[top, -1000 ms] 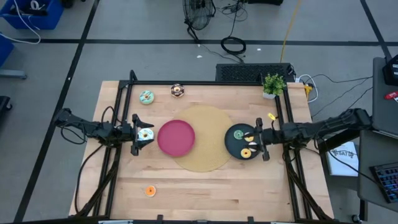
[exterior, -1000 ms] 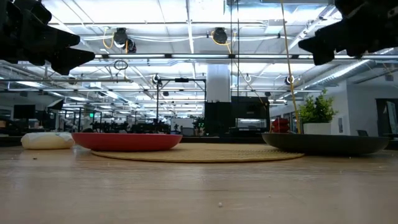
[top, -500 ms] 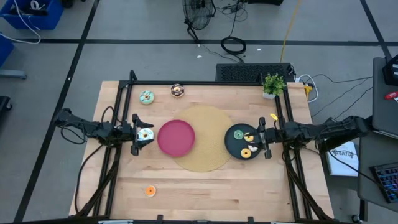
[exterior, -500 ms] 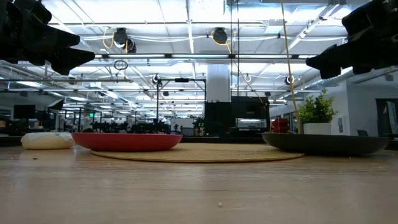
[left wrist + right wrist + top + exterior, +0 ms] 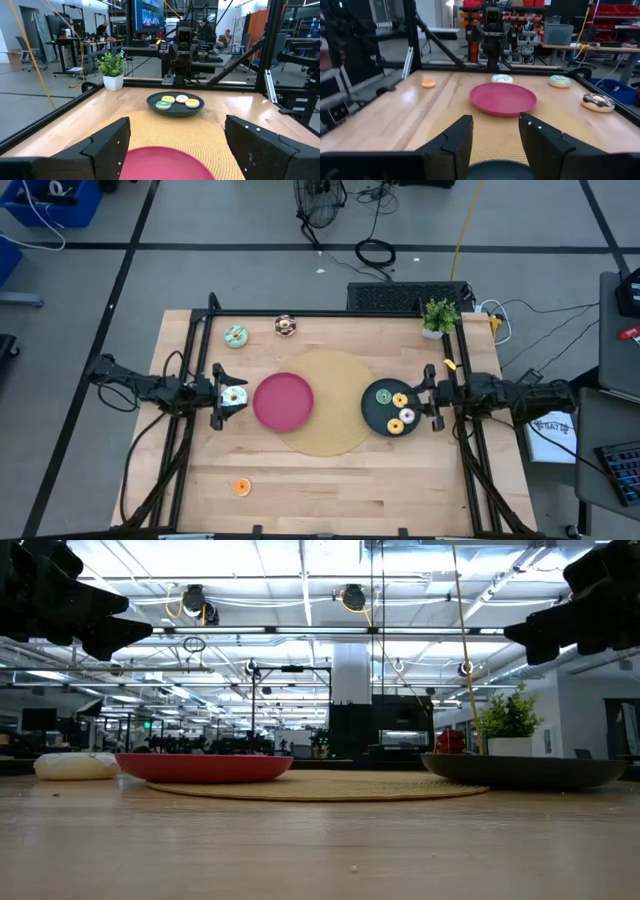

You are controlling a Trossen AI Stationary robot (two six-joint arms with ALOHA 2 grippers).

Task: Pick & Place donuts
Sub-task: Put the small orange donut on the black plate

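Four donuts lay on the black plate (image 5: 378,412) on the right half of the surface (image 5: 330,480): a green donut (image 5: 383,395), two yellow donuts (image 5: 400,400) and a pink donut (image 5: 407,416), and the left wrist view showed all four clearly. The pink plate (image 5: 283,401), sitting partly on the round woven mat (image 5: 335,438), was bare. Four donuts were not yet on a plate: a teal donut (image 5: 236,336) and a chocolate donut (image 5: 286,326) near the far edge of the surface, an orange donut (image 5: 242,487) near the front edge on the left, and a white-and-teal donut (image 5: 234,396) just beside the pink plate. The left gripper (image 5: 226,396) hung directly over that last donut with its fingers (image 5: 107,145) spread wide; the low view showed the donut resting on the surface with the arm well above it, so nothing was held. The right gripper (image 5: 434,397) sat at the black plate's outer rim, raised off the surface, its fingers (image 5: 543,145) part-way open with nothing between them. By this reckoning roughly half the job was done on the black plate, and the pink plate's share was entirely left, starting most likely with the donut under the left gripper.
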